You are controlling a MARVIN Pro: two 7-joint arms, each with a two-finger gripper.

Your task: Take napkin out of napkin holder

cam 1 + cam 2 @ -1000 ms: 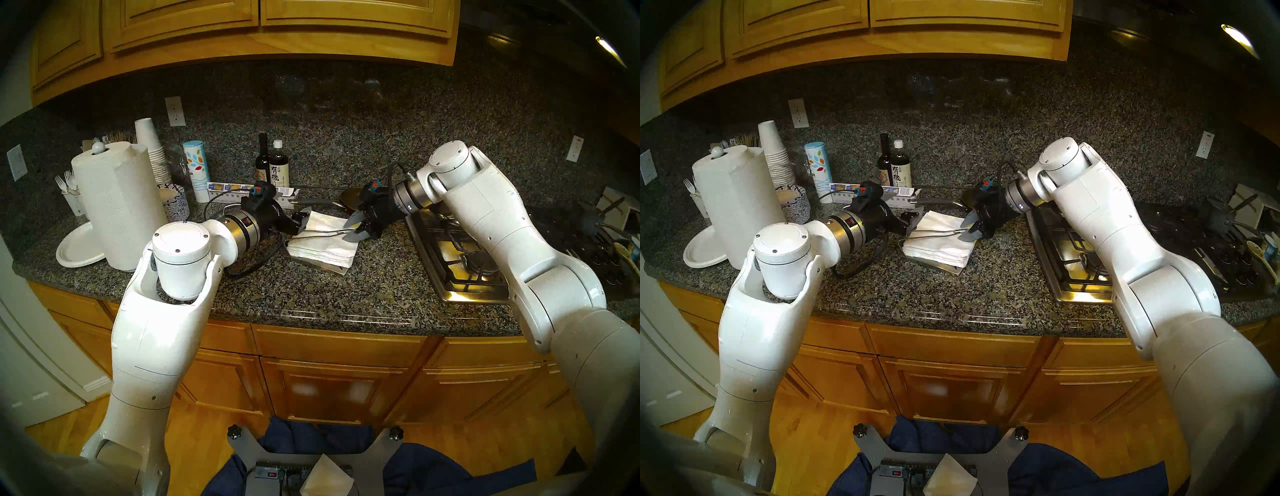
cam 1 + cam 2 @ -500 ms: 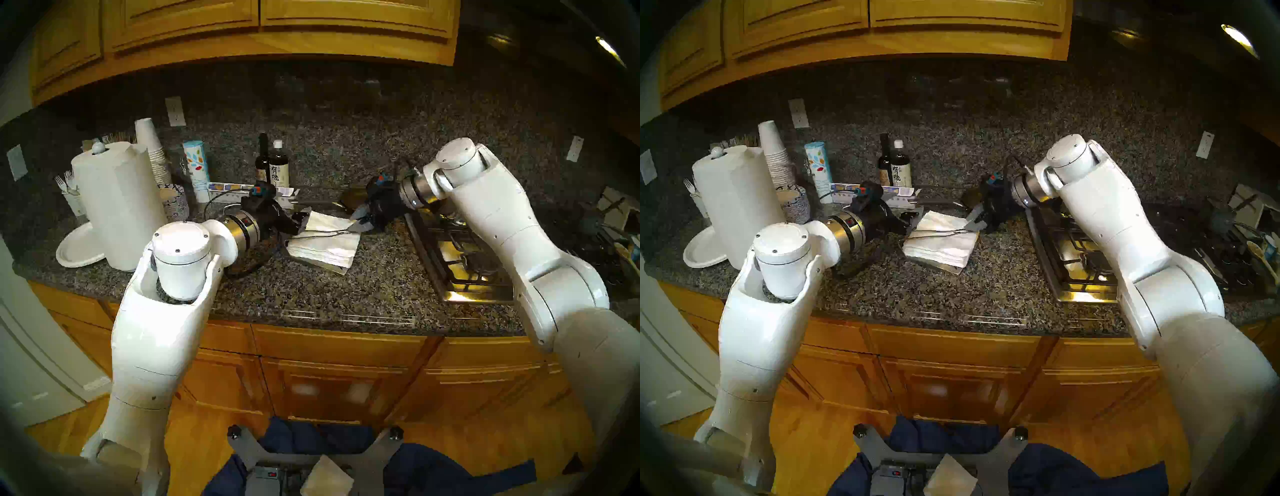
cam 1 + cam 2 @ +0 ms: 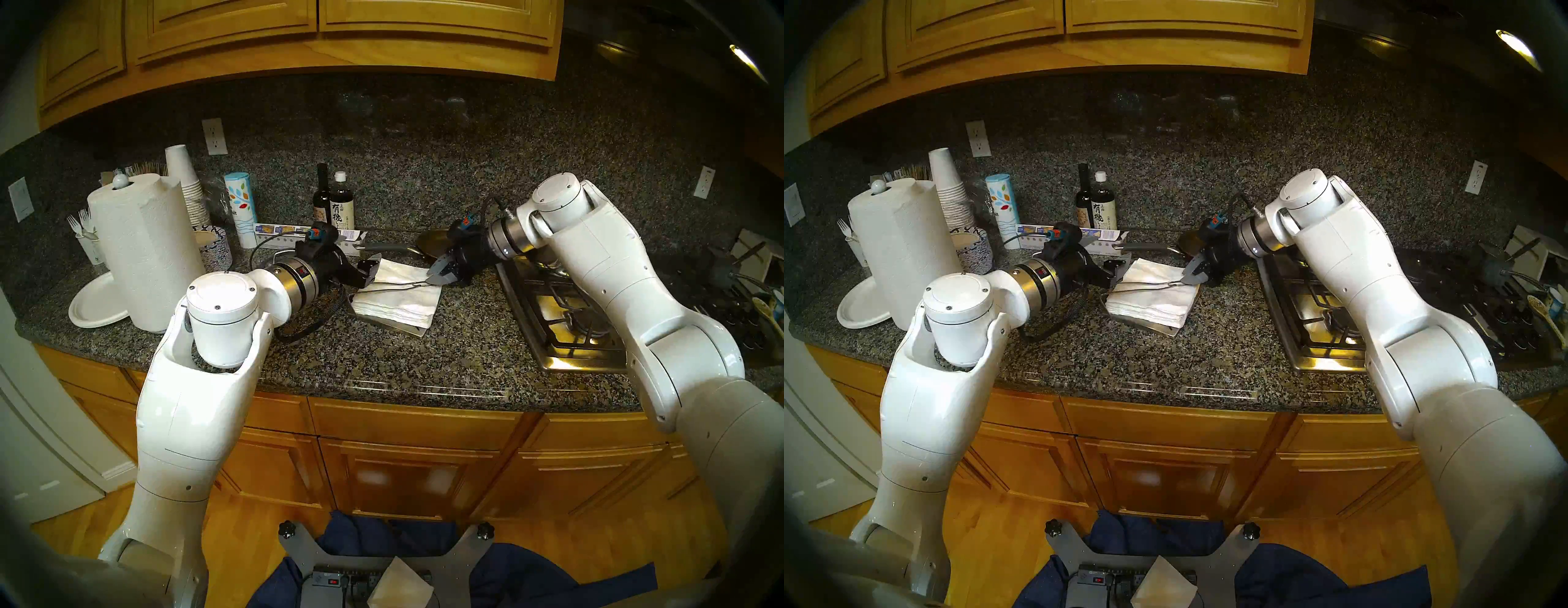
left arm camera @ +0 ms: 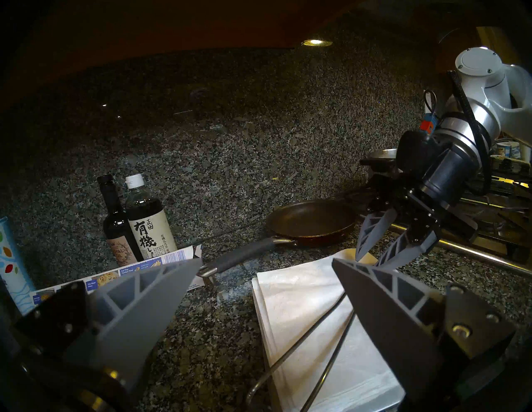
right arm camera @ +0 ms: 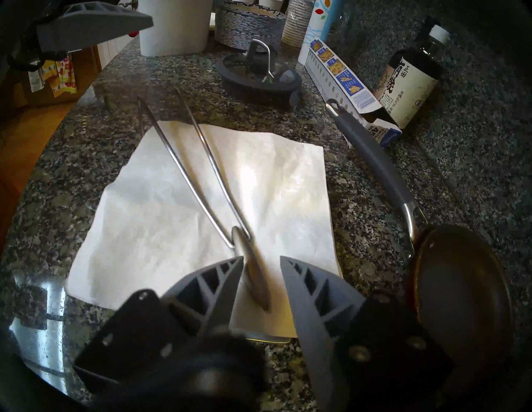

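Right gripper (image 5: 261,260) reaches down over the far right corner of the napkin holder (image 3: 403,327), its two grey fingers partly closed on either side of the spoon-shaped tip (image 5: 254,273) of the holder's wire arm (image 5: 198,178). The left finger lies against the tip; a gap shows between the tip and the right finger, so whether it is truly clamped cannot be told. The tip stands slightly off the paper in the right wrist view.

The napkin (image 5: 218,201), white and softly creased, lies on top of the stack of napkins (image 3: 396,312) in the silvery tray, under the wire arm, which runs across it from its hinge at the stack's left edge.

Left gripper (image 4: 266,260) hovers level just beside the holder's left side, its jaws wide apart and empty; one of its fingers (image 4: 383,305) hangs above the napkin near the wire.

Behind the holder on the speckled granite counter (image 3: 382,365) lies a dark frying pan (image 4: 311,221) with a grey handle, just beside the right gripper. Further left along the wall stand two dark bottles (image 3: 335,208), a long foil box (image 3: 292,232), a tall paper towel roll (image 3: 144,250), stacked paper cups (image 3: 189,187) and a white paper plate (image 3: 95,303). A gas stove (image 3: 564,322) sits to the right.
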